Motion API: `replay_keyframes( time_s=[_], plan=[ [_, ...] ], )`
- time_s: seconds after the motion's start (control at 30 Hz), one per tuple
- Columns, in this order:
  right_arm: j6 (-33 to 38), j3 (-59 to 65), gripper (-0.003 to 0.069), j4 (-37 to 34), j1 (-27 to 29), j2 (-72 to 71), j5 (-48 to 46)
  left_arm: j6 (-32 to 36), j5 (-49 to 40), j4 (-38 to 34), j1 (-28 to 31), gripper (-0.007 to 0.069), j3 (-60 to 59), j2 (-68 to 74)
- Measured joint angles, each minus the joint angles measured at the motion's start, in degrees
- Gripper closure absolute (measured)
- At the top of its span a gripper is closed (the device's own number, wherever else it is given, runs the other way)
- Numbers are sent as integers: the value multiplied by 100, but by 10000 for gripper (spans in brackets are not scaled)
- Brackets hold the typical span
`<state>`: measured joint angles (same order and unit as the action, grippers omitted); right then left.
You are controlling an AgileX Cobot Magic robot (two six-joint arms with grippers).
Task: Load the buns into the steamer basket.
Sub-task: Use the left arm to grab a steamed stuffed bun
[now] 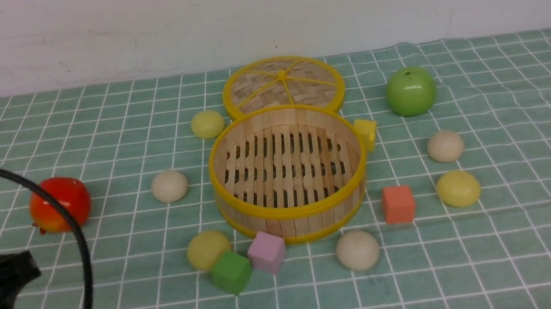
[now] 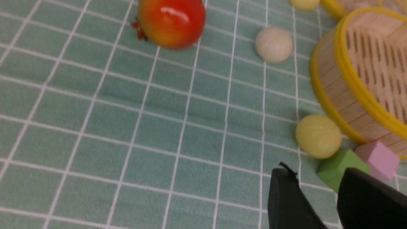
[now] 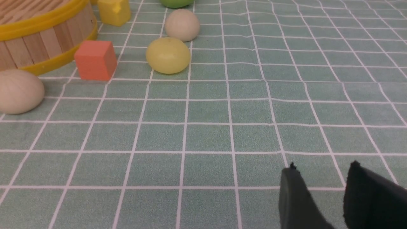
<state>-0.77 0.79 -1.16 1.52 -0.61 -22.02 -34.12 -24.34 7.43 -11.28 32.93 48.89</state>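
The steamer basket (image 1: 316,221) stands empty mid-table, with several buns around it on the cloth. The pale yellow buns lie at back left (image 1: 207,124), front left (image 1: 208,248) and right (image 1: 458,188). The beige ones lie at left (image 1: 169,186), front (image 1: 357,250) and right (image 1: 445,146). My left gripper (image 2: 316,173) is open and empty, high over the cloth, a short way from the front-left yellow bun (image 2: 318,136). My right gripper (image 3: 322,167) is open and empty, well short of the right yellow bun (image 3: 168,55). It is outside the front view.
The flat woven lid (image 1: 282,85) lies behind the basket. A red pomegranate (image 1: 59,203) sits far left and a green apple (image 1: 411,91) at back right. Green (image 1: 231,272), pink (image 1: 266,252), orange (image 1: 398,204) and yellow (image 1: 366,132) cubes sit close around the basket.
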Motion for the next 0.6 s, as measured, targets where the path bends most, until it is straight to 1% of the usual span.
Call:
replay_keyframes(
  time_s=[0.1, 0.2, 0.27, 0.33, 0.37, 0.4, 0.47, 0.53, 0.6],
  plan=[
    [0, 0, 419, 0, 0, 0, 0, 61, -144, -181, 0, 386, 221, 438],
    [0, 0, 419, 0, 0, 0, 0, 385, -453, -415, 0, 386, 736, 1071],
    [0, 0, 419, 0, 0, 0, 0, 835, -727, -636, 0, 386, 1150, 1496],
    [0, 0, 419, 0, 0, 0, 0, 1088, -896, -805, 0, 386, 1373, 1727],
    [0, 0, 419, 0, 0, 0, 0, 1356, -1032, -990, 0, 386, 1549, 1926],
    [0, 0, 419, 0, 0, 0, 0, 1772, -1240, -1288, -39, 386, 1801, 2252],
    [0, 0, 419, 0, 0, 0, 0, 2126, -1438, -1620, -184, 386, 2090, 2671],
    [0, 0, 419, 0, 0, 0, 0, 2260, -1571, -1734, -427, 386, 2393, 3077],
    [0, 0, 419, 0, 0, 0, 0, 2254, -1624, -1620, -658, 386, 2698, 3418]
  ],
)
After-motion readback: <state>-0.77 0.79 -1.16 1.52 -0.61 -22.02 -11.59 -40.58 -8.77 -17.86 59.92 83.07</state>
